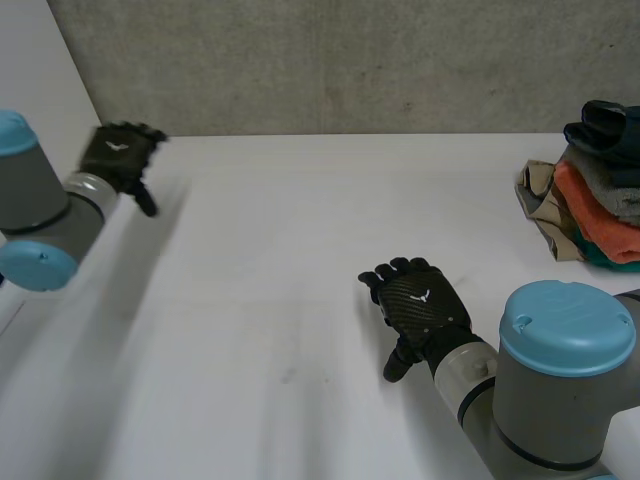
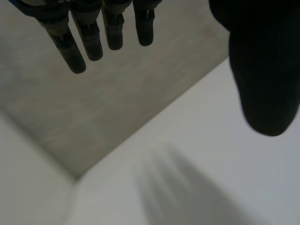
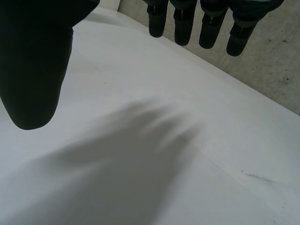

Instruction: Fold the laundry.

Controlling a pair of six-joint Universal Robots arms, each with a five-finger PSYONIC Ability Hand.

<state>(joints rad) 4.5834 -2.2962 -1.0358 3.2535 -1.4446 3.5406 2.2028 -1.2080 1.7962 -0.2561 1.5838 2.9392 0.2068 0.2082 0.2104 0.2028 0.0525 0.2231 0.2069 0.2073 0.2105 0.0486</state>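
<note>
The laundry sits at the right edge of the head view, a little above mid-height, as a loose stack on the white table. A dark navy piece lies on top, with grey, orange and teal layers beneath it. A beige piece spills out at the stack's left side. Neither hand touches the stack.

The right hand hovers palm down over bare table, lower right of centre and well apart from the stack. In its wrist view the fingers hang straight and relaxed, the thumb stands wide of them, and nothing is held. Under the palm lies plain table surface. The right arm fills the lower right corner of the head view.

The left hand is in the upper left of the head view, near the table's far left corner and far from the stack. Its wrist view shows the fingers extended and slack, the thumb spread apart, grasping nothing. Beyond the fingertips the table edge meets the grey concrete wall. The left arm enters from the left edge of the head view.
</note>
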